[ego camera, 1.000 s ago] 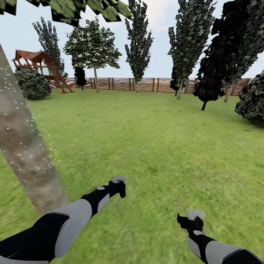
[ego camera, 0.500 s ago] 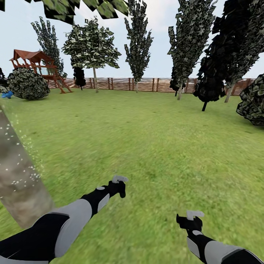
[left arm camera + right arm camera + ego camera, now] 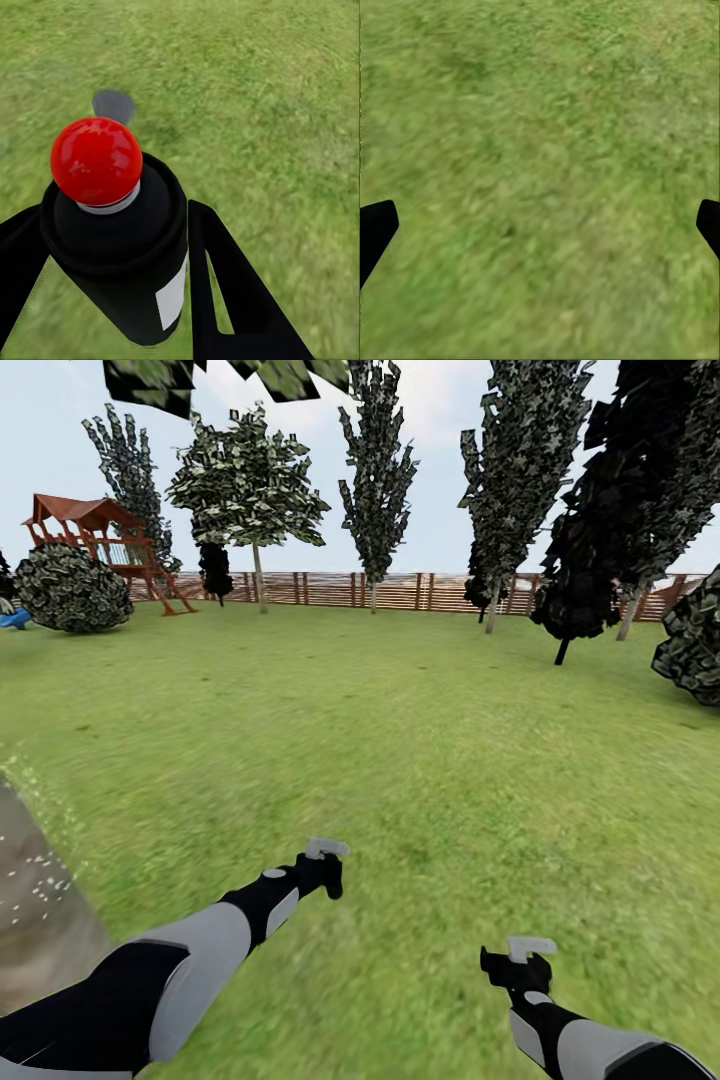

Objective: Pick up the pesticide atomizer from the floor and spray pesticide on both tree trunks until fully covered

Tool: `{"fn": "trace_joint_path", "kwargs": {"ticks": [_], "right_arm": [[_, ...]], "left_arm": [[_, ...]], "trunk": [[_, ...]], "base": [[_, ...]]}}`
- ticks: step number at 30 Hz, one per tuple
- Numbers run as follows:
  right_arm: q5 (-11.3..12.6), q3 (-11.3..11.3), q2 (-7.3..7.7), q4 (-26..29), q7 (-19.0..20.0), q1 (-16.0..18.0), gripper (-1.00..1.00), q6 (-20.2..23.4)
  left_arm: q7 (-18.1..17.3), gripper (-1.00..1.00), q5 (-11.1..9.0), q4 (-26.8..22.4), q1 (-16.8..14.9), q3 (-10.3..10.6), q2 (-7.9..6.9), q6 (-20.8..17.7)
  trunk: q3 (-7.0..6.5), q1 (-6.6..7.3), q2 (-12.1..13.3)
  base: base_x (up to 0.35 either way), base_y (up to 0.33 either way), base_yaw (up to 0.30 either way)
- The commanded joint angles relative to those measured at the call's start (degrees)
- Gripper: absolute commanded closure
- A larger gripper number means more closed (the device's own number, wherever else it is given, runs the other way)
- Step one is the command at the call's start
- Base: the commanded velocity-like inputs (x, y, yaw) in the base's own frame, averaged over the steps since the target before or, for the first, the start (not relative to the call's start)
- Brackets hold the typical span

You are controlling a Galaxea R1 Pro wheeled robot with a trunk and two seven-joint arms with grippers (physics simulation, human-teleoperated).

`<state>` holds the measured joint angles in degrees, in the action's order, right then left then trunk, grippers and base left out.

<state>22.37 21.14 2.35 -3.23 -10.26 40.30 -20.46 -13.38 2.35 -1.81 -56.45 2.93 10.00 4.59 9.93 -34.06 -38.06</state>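
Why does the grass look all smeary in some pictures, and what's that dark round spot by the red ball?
Head view: the lawn is streaky and blurred near the arms, sharper toward the fence. Right wrist view: the grass is soft and smeared all over. Left wrist view: the pesticide atomizer looks crisp; the grey spot on the grass may be a shadow.

text: none readable | atomizer [image 3: 120, 255] white label [image 3: 172, 296]: blank at this angle

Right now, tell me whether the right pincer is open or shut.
Open. In the right wrist view its two black fingertips sit far apart at opposite edges, with bare lawn between them. The right pincer holds nothing.
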Motion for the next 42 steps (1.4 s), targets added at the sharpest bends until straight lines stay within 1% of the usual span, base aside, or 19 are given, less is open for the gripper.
{"fn": "trace_joint_path", "kwargs": {"ticks": [1, 4, 10, 14, 30, 42], "right_arm": [[0.39, 0.48, -0.16, -0.19, -0.02, 0.07, -1.00, -0.28], [0.39, 0.48, -0.38, -0.19, 0.04, -0.18, -1.00, -0.28], [0.39, 0.48, -1.40, -0.19, 0.06, -0.30, -1.00, -0.28], [0.39, 0.48, -1.65, -0.19, 0.07, -0.31, -1.00, -0.28], [0.39, 0.48, -1.90, -0.19, 0.00, -0.43, -1.00, -0.28], [0.39, 0.48, -1.91, -0.18, -0.02, -0.57, -1.00, -0.28]], "left_arm": [[0.02, 1.00, 0.22, 0.08, -0.07, 0.24, 0.00, 0.33], [0.02, 1.00, 0.21, 0.06, -0.07, 0.24, 0.00, 0.39], [0.02, 1.00, 0.19, 0.05, -0.07, 0.22, 0.00, 0.44], [0.02, 1.00, 0.14, 0.05, -0.07, 0.24, 0.00, 0.46], [0.02, 1.00, 0.12, 0.08, -0.07, 0.24, 0.00, 0.42], [0.02, 1.00, 0.12, 0.06, -0.07, 0.24, 0.00, 0.42]], "trunk": [[0.09, -0.05, -0.08], [0.09, -0.05, -0.08], [0.09, -0.05, -0.08], [0.09, -0.05, -0.08], [0.06, -0.05, -0.08], [-0.98, -0.05, -0.08]], "base": [[0.350, 0.000, 0.000], [0.350, 0.000, 0.000], [0.350, 0.000, 0.000], [0.350, 0.000, 0.000], [0.350, 0.000, 0.009], [0.350, 0.000, 0.002]]}}
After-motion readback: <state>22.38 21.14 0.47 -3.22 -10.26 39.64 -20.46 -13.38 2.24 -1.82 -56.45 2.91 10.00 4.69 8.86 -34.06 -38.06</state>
